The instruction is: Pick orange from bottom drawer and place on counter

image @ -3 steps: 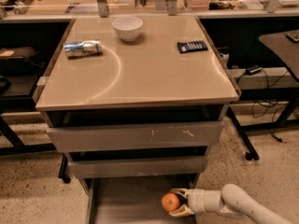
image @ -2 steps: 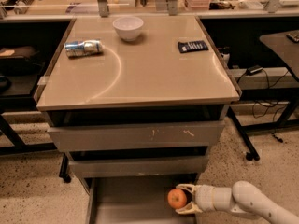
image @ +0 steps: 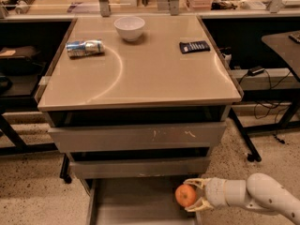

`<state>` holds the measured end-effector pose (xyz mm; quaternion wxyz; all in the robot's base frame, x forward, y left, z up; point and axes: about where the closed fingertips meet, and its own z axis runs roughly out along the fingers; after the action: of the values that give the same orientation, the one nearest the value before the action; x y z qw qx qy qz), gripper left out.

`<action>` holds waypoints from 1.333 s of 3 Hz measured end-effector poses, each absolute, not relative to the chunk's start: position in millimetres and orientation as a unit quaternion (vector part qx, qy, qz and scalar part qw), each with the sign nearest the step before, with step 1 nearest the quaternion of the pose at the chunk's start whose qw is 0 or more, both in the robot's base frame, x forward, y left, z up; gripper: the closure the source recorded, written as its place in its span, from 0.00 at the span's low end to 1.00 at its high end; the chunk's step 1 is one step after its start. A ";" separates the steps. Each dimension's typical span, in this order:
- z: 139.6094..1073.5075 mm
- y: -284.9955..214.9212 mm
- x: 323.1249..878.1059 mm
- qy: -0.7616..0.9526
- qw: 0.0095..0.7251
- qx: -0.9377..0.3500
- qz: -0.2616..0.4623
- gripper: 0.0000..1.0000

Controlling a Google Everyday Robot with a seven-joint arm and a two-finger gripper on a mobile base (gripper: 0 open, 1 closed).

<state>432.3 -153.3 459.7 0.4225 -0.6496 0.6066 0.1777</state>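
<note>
Camera view: the gripper (image: 192,195) is down low, with its arm coming in from the right. Its fingers are pinched on the orange (image: 185,195), one above it and one below. The orange sits right at the fingertips, over the right side of the open drawer (image: 133,203), which stretches off to the gripper's left. It's not touching the floor. The counter (image: 150,74) is well above.

Gripper (image: 187,196): low right, on a white arm (image: 262,198) reaching in from the right
Fingers (image: 193,182): one above and one below the orange (image: 185,195), clamped on it
Orange: at the right side of the bottom drawer (image: 136,203)
Bottom drawer: pulled out, grey floor showing
Desk (image: 154,74): tan top with a white bowl (image: 130,28) at the back, a can (image: 85,48) lying at left, a dark flat device (image: 194,46) at right
</note>
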 end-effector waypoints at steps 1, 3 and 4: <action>460.1 -152.2 431.5 0.605 0.422 -0.651 0.177 1.00; 568.6 -147.2 416.6 0.563 0.459 -0.679 0.109 1.00; 656.4 -139.8 407.0 0.531 0.464 -0.707 0.065 1.00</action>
<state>407.0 -139.8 656.4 0.4638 -0.7065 0.5305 0.0651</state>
